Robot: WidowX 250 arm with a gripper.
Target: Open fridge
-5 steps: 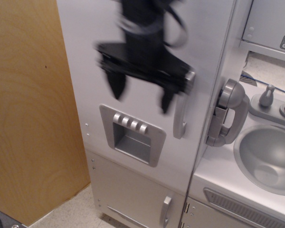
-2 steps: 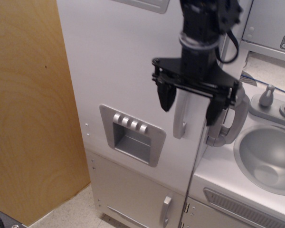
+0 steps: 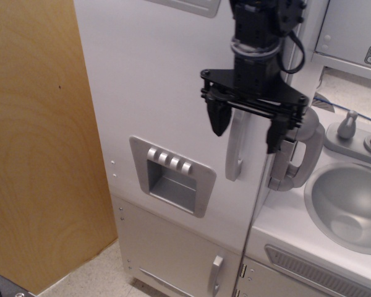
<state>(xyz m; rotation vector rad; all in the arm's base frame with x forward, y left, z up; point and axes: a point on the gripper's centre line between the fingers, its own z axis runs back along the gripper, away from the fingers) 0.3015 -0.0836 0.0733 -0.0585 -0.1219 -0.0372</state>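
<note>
I had the black gripper (image 3: pixel 247 127) spread wide and empty, straddling the vertical silver handle (image 3: pixel 234 148) on the tall white toy fridge's (image 3: pixel 167 105) shut upper door. I judged this the approach step; next I needed to close on the handle and pull outward.

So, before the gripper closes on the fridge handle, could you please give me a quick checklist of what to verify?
1. Gripper jaws open: ok.
2. Fridge door shut, not yet pulled: ok.
3. Handle lies between the fingers in the image: ok.
4. Fingers deep enough to reach around the handle: cannot tell from one view.
5. Right finger clear of the toy phone: cannot tell; they overlap in the image.
</note>
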